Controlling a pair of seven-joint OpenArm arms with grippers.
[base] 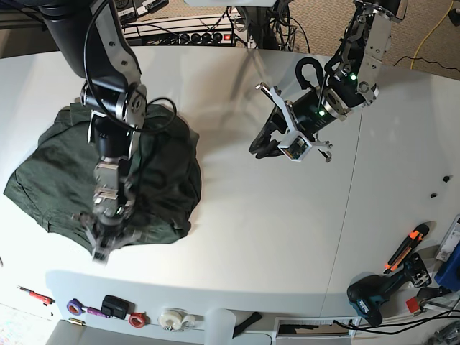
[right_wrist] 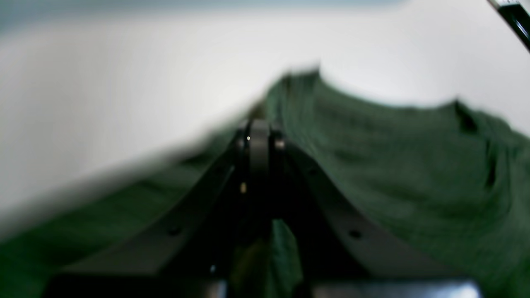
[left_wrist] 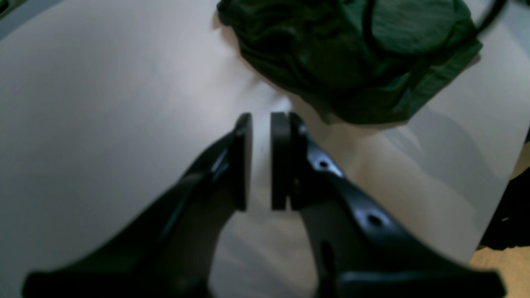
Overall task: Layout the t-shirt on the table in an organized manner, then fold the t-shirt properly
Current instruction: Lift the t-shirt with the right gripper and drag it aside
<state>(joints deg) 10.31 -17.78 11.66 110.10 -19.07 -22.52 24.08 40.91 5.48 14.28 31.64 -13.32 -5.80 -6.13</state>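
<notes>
The dark green t-shirt [base: 165, 165] lies crumpled in a heap on the left part of the white table [base: 251, 230]. My right gripper [base: 100, 244] is down at the heap's near edge. In the right wrist view its jaws [right_wrist: 258, 128] are pressed together, with green cloth [right_wrist: 393, 165] bunched around and behind them. My left gripper [base: 260, 147] hovers over bare table to the right of the shirt. In the left wrist view its pads [left_wrist: 261, 118] stand a narrow gap apart with nothing between them. The shirt [left_wrist: 352, 62] lies just beyond its tips.
Along the near table edge lie tape rolls [base: 172, 318] and small tools. A cordless drill [base: 366, 302] and an orange-handled tool [base: 406, 248] sit at the near right. Cables and a power strip [base: 194, 36] run behind the table's far edge. A thin seam [base: 345, 215] crosses the tabletop.
</notes>
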